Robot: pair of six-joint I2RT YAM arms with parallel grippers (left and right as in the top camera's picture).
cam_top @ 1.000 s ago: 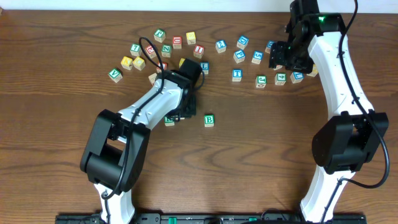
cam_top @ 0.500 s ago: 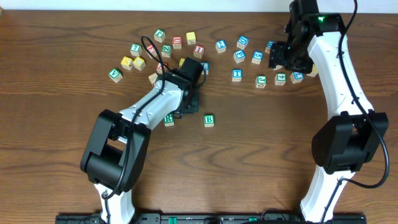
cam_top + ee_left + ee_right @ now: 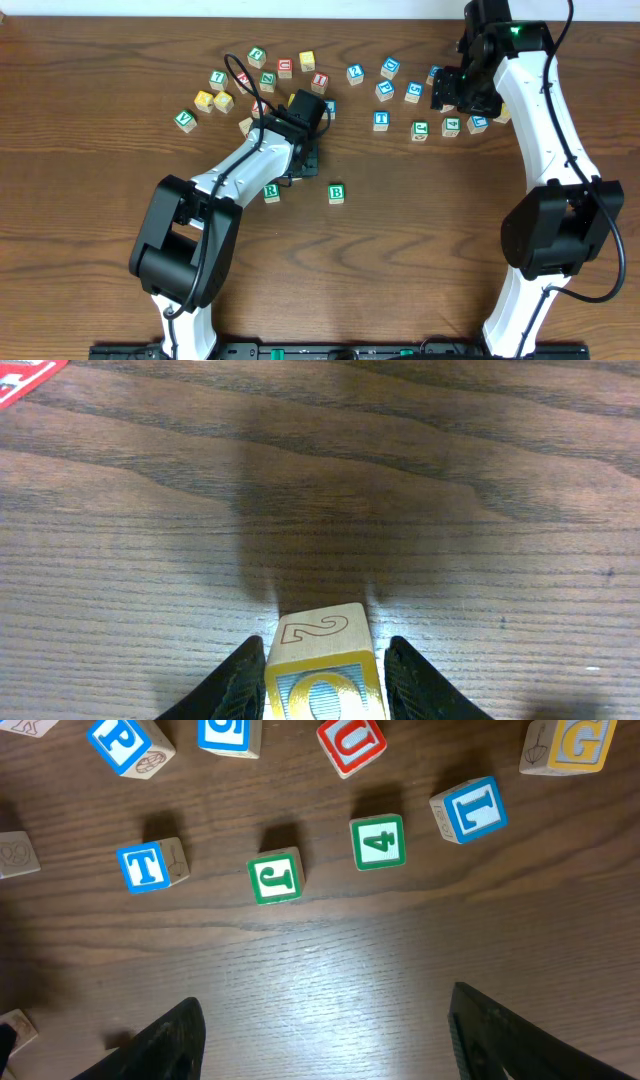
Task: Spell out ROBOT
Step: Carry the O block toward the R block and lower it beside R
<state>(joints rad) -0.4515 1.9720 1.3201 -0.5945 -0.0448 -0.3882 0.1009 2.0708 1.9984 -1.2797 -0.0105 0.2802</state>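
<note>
A yellow-faced O cube [image 3: 325, 678] with a 2 on its far side stands on the wood between my left gripper's [image 3: 325, 647] fingers. A slim gap shows on the right side, so the jaws are open around it. From overhead, the left gripper [image 3: 299, 172] hides this cube. It sits just up and right of the green R cube [image 3: 271, 192], and the green B cube [image 3: 336, 194] lies further right. The blue T cube [image 3: 148, 865] [image 3: 380, 120] lies in the right-hand cluster. My right gripper [image 3: 320, 1030] hovers open and empty above that cluster.
Under the right gripper lie a green J [image 3: 275, 878], a green 4 [image 3: 378, 842], a blue L [image 3: 470, 810] and a red U [image 3: 352, 742]. Several more cubes, some yellow [image 3: 204, 100], are scattered behind the left arm. A red cube corner [image 3: 25, 375] shows far left.
The left gripper has drawn back toward the far side, uncovering the R cube, and its jaws have widened around the yellow O cube. The right arm has not moved.
</note>
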